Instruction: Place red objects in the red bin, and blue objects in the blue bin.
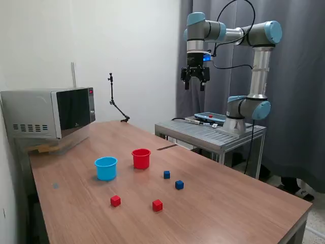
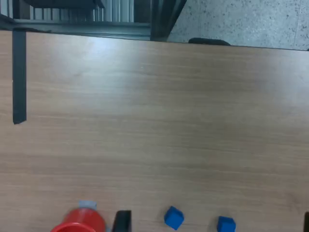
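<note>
Two small red cubes (image 1: pixel 116 201) (image 1: pixel 157 205) lie near the front of the wooden table (image 1: pixel 228 203). Two dark blue cubes (image 1: pixel 166 174) (image 1: pixel 179 184) sit just behind them. The red cup (image 1: pixel 141 158) and the light blue cup (image 1: pixel 106 168) stand upright side by side, further back. My gripper (image 1: pixel 195 84) hangs open and empty, high above the table. The wrist view looks straight down on the red cup (image 2: pixel 79 223) and both blue cubes (image 2: pixel 174 217) (image 2: pixel 226 224), with one dark fingertip (image 2: pixel 123 221) beside the cup. The red cubes are out of that view.
A microwave (image 1: pixel 51 112) stands at the back on the exterior view's left. A thin black stand (image 1: pixel 116 104) rises by the wall. The arm's metal base table (image 1: pixel 210 133) carries a flat device (image 1: pixel 208 118). A black strip (image 2: pixel 18 77) lies on the table near its far edge.
</note>
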`<action>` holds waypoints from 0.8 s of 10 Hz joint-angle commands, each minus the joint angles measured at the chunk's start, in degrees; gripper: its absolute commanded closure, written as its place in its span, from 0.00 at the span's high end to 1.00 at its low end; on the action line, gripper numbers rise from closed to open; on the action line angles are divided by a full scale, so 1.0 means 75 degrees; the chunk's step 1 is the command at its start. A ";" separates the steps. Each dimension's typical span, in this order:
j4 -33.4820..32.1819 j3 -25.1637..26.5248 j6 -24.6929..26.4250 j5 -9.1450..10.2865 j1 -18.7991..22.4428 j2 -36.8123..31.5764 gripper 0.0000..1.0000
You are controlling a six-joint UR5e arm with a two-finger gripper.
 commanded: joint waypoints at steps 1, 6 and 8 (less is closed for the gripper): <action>0.0000 -0.0025 0.0005 0.0000 -0.0007 0.0007 1.00; -0.0012 -0.0025 0.0017 0.0012 -0.0007 0.0030 1.00; -0.0024 -0.0037 0.0296 0.0012 -0.0007 0.0053 1.00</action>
